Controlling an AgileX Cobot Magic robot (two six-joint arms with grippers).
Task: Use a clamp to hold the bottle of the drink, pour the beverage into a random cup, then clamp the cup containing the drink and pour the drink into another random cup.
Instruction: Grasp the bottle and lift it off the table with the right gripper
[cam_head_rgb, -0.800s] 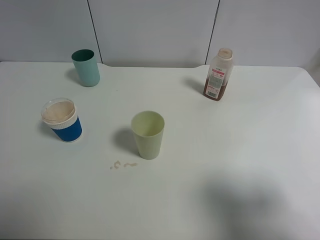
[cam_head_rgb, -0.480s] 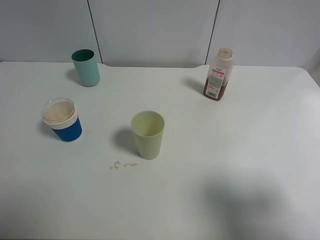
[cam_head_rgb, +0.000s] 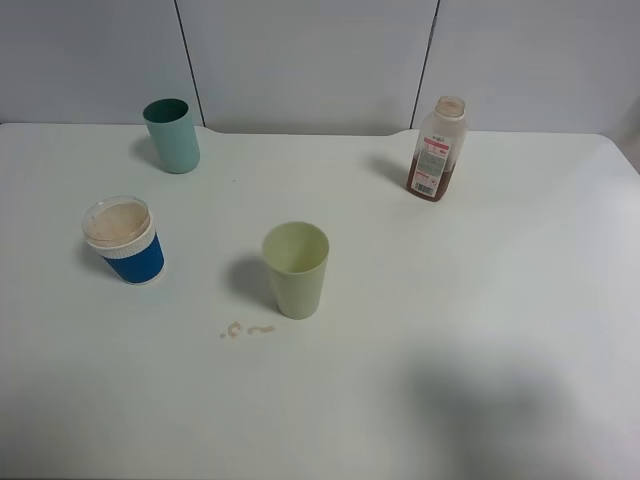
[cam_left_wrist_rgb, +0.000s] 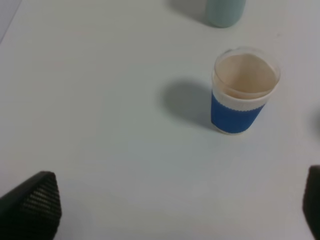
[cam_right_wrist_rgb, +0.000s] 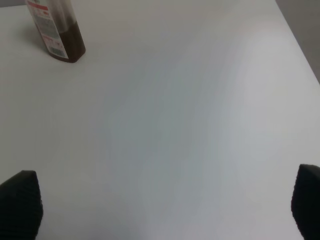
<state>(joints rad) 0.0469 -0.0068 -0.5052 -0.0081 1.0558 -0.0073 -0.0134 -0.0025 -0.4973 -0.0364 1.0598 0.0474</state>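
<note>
currently, stage: the task is judged to be at its start, since nothing is gripped and the bottle has not yet been approached.
bottle: the clear plastic drink bottle with a red-and-white label and brown liquid low inside (cam_head_rgb: 437, 150) is stood upright near the far edge of the white worktop (cam_head_rgb: 480, 300), towards the far right corner; it is kept well apart from every cup, so room is left for jaws on both sides.
pale green cup: the pale green plastic tumbler (cam_head_rgb: 296, 270) is set upright near the middle of the worktop, mouth open, where it could be reached from either side.
blue cup: the clear cup with a blue sleeve and white band (cam_head_rgb: 125, 240) is placed near the left edge; a tan inside is seen, but whether that is drink cannot be told.
teal cup: the teal plastic tumbler (cam_head_rgb: 172, 135) is stood near the far left corner.
spill: small tan drops (cam_head_rgb: 247, 329) are seen just beside the pale green cup, on its near side.
left gripper: the left gripper (cam_left_wrist_rgb: 172, 210) is held wide open over bare worktop, facing the blue cup, with nothing in it.
right gripper: the right gripper (cam_right_wrist_rgb: 162, 205) is spread wide and empty, with the bottle well ahead; it is judged the better placed for the first grasp.
</note>
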